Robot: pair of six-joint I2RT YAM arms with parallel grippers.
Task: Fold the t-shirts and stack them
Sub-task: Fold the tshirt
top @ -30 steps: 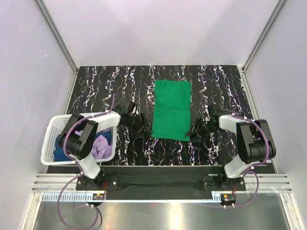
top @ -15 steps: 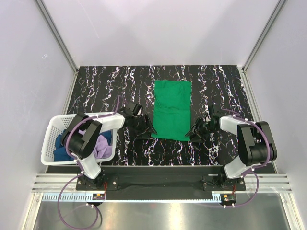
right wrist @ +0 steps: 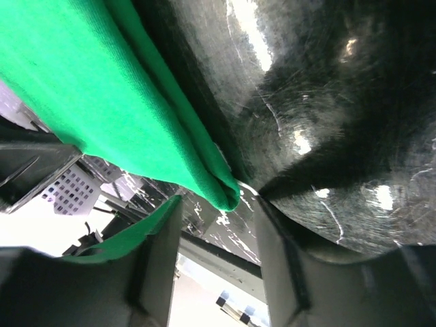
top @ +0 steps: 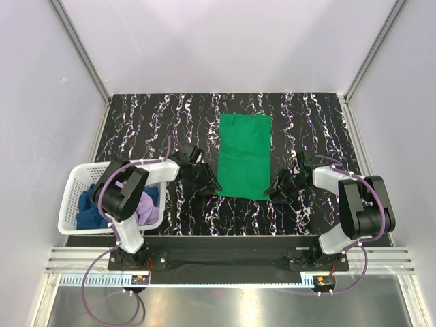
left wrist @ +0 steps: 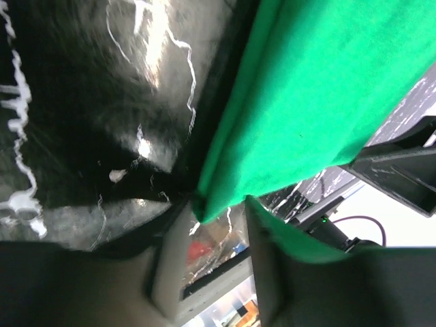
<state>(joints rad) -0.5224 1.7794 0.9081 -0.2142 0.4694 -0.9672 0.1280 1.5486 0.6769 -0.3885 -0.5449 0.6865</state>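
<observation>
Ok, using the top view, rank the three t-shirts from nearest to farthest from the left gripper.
1. Green t-shirt: flat at mid-table, its near left corner right at the left gripper.
2. Lilac t-shirt: in the right part of the white basket, off to the gripper's left.
3. Dark blue t-shirt: in the basket's left part, beyond the lilac one.
</observation>
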